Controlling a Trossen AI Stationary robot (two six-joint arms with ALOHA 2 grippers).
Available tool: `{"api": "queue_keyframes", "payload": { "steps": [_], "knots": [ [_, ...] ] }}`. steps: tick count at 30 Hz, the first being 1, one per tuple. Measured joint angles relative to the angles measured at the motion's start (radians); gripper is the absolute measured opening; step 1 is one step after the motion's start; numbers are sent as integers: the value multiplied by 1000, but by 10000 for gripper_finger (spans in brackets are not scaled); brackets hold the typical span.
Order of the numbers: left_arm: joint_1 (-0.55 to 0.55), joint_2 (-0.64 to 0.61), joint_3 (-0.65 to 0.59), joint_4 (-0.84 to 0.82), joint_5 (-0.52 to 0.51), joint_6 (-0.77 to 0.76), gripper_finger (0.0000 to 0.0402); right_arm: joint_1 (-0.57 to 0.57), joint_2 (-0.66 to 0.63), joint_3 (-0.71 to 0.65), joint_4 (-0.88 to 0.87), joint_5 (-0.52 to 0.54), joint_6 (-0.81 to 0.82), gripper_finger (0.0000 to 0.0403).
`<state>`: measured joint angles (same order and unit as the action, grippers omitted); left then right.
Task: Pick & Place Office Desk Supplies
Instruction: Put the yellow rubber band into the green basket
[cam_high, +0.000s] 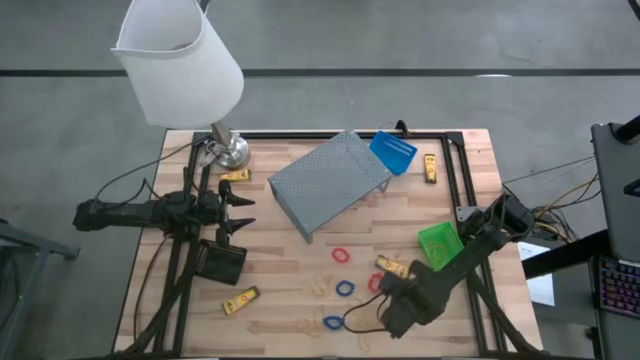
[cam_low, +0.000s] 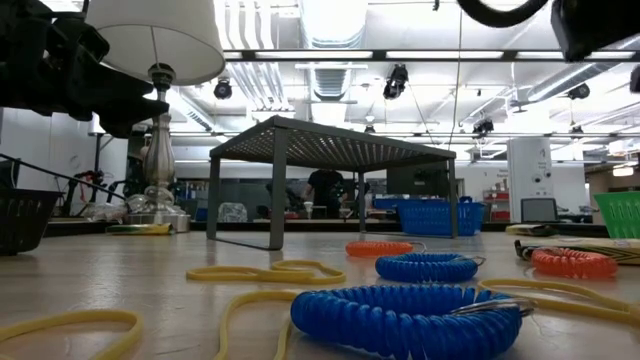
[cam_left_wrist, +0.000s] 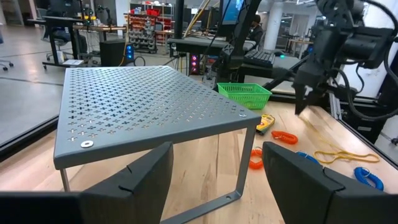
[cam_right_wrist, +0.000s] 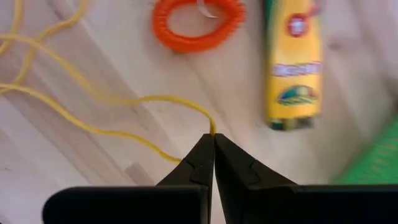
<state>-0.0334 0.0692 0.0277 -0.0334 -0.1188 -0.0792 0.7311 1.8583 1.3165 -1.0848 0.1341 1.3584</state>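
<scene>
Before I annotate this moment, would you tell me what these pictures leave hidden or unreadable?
- Black bin: the high view shows only a dark inside; the low view cuts it off at the edge.
- Print on the yellow piece: blurred in the right wrist view, too small from above.
- Right gripper: shut on the yellow band, but its fingers hide how much they pinch.
- Under the grey shelf: covered from above.
</scene>
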Motion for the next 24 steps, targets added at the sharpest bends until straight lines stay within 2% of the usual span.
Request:
{"api": "queue_keyframes", "payload": {
  "steps": [5,14,21,24],
  "knots": [
    [0,0,0,0,0,0,253,9,-10,75,-155,0,88,8],
    [0,0,0,0,0,0,253,57,-146,113,-253,82,286,8],
    [0,0,0,0,0,0,253,87,-232,106,-382,65,479,8],
    [0,0,0,0,0,0,253,91,-263,108,-440,22,530,8]
  ]
}}
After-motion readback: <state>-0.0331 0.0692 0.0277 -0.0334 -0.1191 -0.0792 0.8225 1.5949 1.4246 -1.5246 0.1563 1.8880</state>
